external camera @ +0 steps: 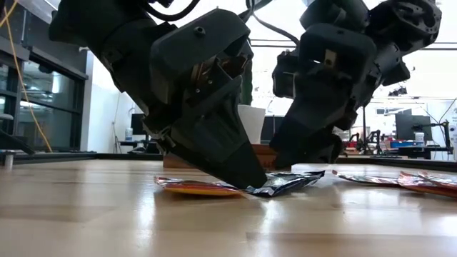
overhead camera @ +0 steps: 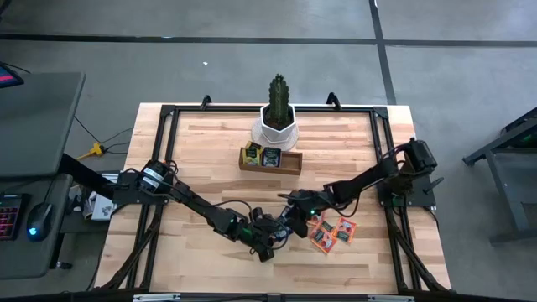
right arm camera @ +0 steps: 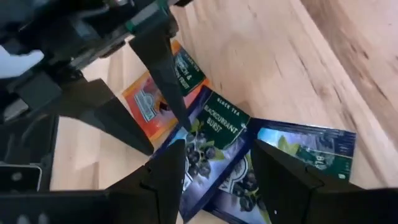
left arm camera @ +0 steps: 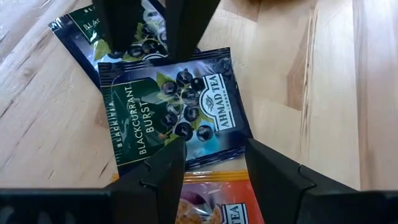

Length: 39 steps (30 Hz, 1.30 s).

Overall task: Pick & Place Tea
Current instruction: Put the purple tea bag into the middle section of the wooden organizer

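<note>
A dark blue blackcurrant tea sachet [left arm camera: 174, 106] lies on the wooden table, on top of a second dark sachet [left arm camera: 78, 31] and an orange one [left arm camera: 211, 202]. In the low view its far end [external camera: 303, 176] stands a little off the table. My left gripper [left arm camera: 211, 155] is open, slanting down at the sachet's near edge. My right gripper [right arm camera: 217, 149] is open too and faces it from the far side, its fingers [left arm camera: 186, 25] over the sachet's far edge. Three more orange sachets [overhead camera: 334, 232] lie to the right. My left gripper stands with one fingertip [right arm camera: 185, 124] on the near edge [external camera: 260, 187] of the top dark sachet, slanting down from the table's left. The sachet lies flat between the open fingers, not pinched. Of my right gripper I cannot tell whether its fingers touch the sachet's far edge.
A brown wooden tray [overhead camera: 270, 159] with several sachets in it stands at the table's far middle. A white pot with a cactus [overhead camera: 277, 117] is right behind it. The two grippers [overhead camera: 281, 228] crowd tip to tip over the same sachets.
</note>
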Tool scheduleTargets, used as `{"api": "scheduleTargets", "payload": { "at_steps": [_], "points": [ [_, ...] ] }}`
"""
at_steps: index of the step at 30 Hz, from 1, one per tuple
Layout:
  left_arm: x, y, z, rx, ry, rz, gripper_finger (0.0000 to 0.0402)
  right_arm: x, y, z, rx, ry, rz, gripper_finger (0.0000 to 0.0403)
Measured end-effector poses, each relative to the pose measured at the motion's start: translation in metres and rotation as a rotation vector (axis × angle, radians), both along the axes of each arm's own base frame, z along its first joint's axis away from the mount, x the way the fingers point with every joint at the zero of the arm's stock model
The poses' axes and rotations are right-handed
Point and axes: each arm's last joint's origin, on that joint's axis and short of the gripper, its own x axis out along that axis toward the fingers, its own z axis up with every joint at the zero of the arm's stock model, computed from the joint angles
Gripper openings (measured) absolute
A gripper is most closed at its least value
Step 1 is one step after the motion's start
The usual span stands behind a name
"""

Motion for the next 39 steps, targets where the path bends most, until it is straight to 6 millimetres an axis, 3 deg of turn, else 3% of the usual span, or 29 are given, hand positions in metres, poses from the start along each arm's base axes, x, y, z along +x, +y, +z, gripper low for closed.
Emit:
{"api": "scheduleTargets", "payload": {
  "at_steps": [8,24,30,39],
  "points": [
    [0.0,0.0,-0.001,0.015,0.002,-0.016,0.017,0.003,-0.009,0.001,0.015,-0.014,-0.039,0.0178],
    [0.0,0.0,-0.001,0.013,-0.001,-0.017,0.017,0.005,-0.009,-0.001,0.115,0.008,-0.123,0.0178],
    [0.0,0.0,-0.001,0.009,-0.001,-0.019,0.017,0.022,-0.001,-0.019,0.227,0.092,-0.134,0.0178],
    [0.0,-0.001,-0.001,-0.002,0.001,-0.029,0.017,0.039,-0.001,-0.012,0.238,0.136,-0.129,0.0174]
  ]
}}
